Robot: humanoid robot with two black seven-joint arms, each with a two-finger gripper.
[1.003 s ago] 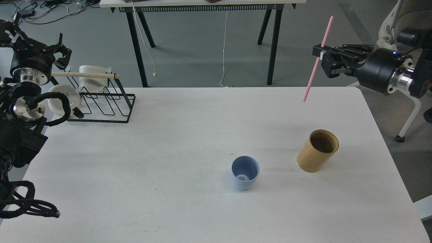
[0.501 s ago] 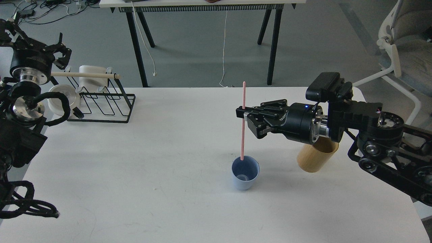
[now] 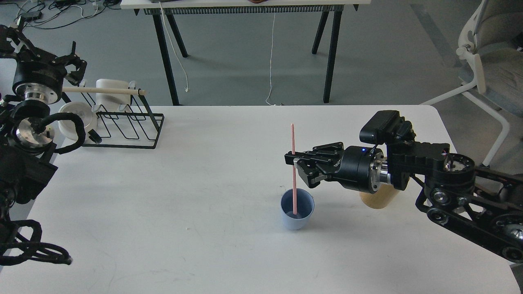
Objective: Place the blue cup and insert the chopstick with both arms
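A pink chopstick (image 3: 293, 163) is held upright, clamped between the fingers of the right gripper (image 3: 295, 162), its lower end dipped inside the blue cup (image 3: 297, 209), which stands on the white table (image 3: 184, 196) directly below the gripper. A wooden cylinder (image 3: 378, 200) is partly hidden behind the right arm. The left gripper (image 3: 61, 67) is seen beside the dish rack (image 3: 122, 122); it is wide open.
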